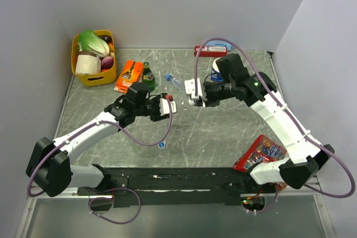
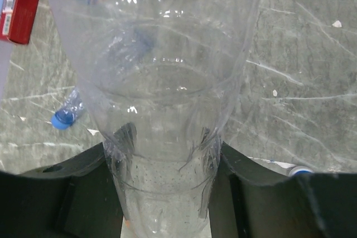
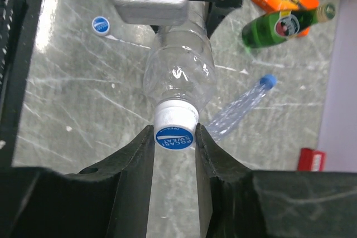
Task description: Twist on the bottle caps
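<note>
Bottle cap (image 3: pixel 174 137) pinched by right hand (image 3: pixel 174 133); left hand (image 2: pixel 167 149) grips bottle (image 3: pixel 178 73), base hidden.

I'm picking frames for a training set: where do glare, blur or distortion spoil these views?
Left wrist view: the clear bottle fills the frame, soft and glinting, and warps the table seen through it. Right wrist view: sharp, lettering on the cap readable, one glare patch on the table at upper left. Top view: even light, faint shadows, nothing blown out.
</note>
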Controlling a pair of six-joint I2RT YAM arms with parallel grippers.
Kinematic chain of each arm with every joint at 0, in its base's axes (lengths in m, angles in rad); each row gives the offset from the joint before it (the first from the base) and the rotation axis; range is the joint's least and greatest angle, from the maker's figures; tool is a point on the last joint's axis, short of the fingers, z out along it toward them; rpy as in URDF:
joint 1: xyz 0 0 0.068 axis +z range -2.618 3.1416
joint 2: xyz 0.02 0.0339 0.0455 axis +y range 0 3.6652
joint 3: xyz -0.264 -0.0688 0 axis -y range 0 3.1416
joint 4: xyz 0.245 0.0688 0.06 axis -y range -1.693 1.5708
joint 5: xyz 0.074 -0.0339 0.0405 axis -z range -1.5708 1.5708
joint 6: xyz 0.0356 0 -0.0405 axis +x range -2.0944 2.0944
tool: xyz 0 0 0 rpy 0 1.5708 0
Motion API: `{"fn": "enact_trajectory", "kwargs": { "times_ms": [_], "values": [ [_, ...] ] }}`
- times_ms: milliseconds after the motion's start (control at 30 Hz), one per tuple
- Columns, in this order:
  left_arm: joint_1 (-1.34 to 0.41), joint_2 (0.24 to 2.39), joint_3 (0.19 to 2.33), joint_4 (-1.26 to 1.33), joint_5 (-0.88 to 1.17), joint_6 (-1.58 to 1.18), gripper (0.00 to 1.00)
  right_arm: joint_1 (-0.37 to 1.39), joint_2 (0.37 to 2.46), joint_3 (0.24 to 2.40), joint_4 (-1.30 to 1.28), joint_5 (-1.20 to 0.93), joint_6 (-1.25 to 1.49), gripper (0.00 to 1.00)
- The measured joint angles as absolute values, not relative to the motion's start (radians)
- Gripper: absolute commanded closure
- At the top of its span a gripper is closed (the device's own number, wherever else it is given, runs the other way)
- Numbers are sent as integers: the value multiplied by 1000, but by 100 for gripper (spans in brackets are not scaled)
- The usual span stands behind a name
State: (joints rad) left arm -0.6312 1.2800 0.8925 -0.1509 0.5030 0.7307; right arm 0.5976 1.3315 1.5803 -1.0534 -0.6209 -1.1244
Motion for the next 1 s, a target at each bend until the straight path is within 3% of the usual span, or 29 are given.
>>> {"fn": "enact_trajectory", "kwargs": {
  "times_ms": [167, 200, 233, 267, 333, 367, 1000],
  "values": [
    [-630, 1280, 885, -132, 485, 685, 99, 580, 1386, 1642, -1066, -637, -977, 96],
    [-630, 1280, 882, -126, 482, 680, 94, 579, 1388, 1643, -1063, -638, -958, 96],
    [-630, 1280, 878, -120, 481, 676, 80, 578, 1389, 1643, -1061, -638, -944, 96],
    [-630, 1280, 873, -114, 480, 672, 47, 578, 1390, 1643, -1061, -638, -935, 96],
    [-633, 1280, 871, -112, 478, 667, 22, 578, 1390, 1644, -1065, -637, -929, 97],
    [-633, 1280, 871, -109, 472, 661, 4, 578, 1392, 1650, -1073, -638, -929, 97],
    [-638, 1285, 834, -118, 296, 721, 4, 580, 1483, 1819, -1331, -371, -1204, 98]
  ]
}}
